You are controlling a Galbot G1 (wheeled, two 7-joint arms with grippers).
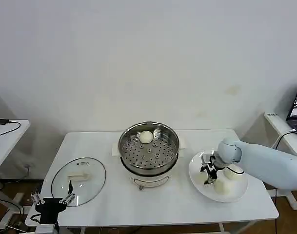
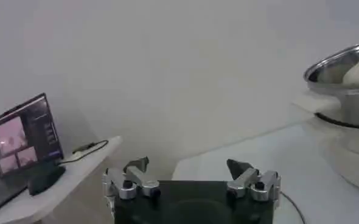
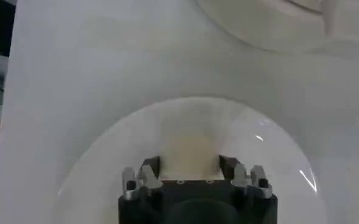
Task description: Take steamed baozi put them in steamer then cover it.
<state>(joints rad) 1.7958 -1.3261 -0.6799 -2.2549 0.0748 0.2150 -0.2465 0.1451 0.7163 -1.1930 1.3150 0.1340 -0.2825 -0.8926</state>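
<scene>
The shiny steamer [image 1: 123, 148] stands mid-table with one baozi [image 1: 146, 137] on its perforated tray. To its right a white plate [image 1: 194, 166] carries two loose baozi [image 1: 222, 186] and a third by the fingers. My right gripper [image 1: 207, 174] is down on the plate. In the right wrist view that gripper [image 3: 190, 164] has both fingers pressed against the sides of a baozi [image 3: 190, 151] resting on the plate [image 3: 106, 158]. My left gripper [image 1: 52, 199] hangs open and empty at the table's front left corner, seen also in the left wrist view [image 2: 188, 165].
A round glass lid [image 1: 92, 187] with a pale handle [image 1: 77, 176] lies flat on the table's left part, just beyond my left gripper. The steamer [image 2: 341, 73] rises beside that arm. Side tables flank the table; a laptop [image 2: 24, 134] sits on one.
</scene>
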